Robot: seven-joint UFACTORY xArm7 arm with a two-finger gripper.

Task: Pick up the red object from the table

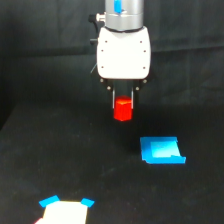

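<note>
In the exterior view, the end effector (123,100) hangs under the white arm housing (123,54), its two dark fingers clamped on the red object (122,110), seemingly held above the black tabletop (60,150). A flat blue piece (161,150) lies below the red object, toward the view's right; a white block with blue edging (65,211) sits at the bottom edge, toward the view's left. No writing is legible.

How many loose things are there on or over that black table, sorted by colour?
Red: 1, the red object between the fingers of the gripper
Blue: 1, the flat blue piece on the table
White with blue corners: 1, the white piece
Total: 3
</note>
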